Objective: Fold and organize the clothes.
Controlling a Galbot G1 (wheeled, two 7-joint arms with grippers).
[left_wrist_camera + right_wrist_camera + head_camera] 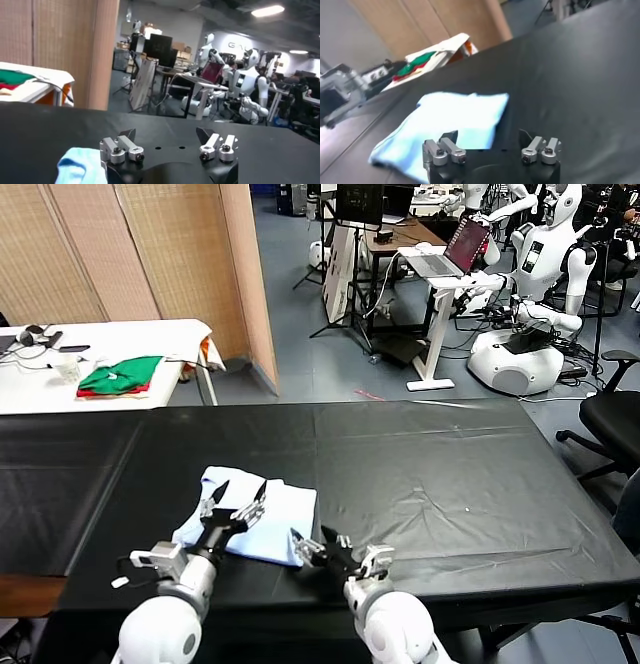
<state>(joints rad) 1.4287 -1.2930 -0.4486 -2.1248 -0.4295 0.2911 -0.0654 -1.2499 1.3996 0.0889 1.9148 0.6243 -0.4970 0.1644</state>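
- Shirt status first: the pale blue T-shirt (258, 523) is already down to a compact, roughly rectangular bundle, lying flat on the black counter (450, 484) near the front edge, on your robot's left side. Looks to me like the folding is mostly or fully done.
- What's left, as I read it: maybe a last tidy-up of the edges, or moving the bundle to wherever "organized" means. You can't see any target spot, so that part is a guess.
- Left end effector (238, 502) hangs right over the near-left part of the shirt, fingers spread wide, holding nothing. In its wrist view a blue corner of the fabric sits just beside one finger.
- Right end effector (322, 546) is just off the shirt's near-right corner, fingers apart too, nothing pinched. Whether it touches the cloth, I can't tell.
- Around it: the black counter near the bundle carries nothing else, so nothing blocks you there.
- Further off, a white side table (120, 344) on the left holds green and red garments (120, 375). Not yours, leave them.
- Background has a laptop stand (447, 259), other robots (535, 294) and an office chair (615, 419), all well apart from the work.
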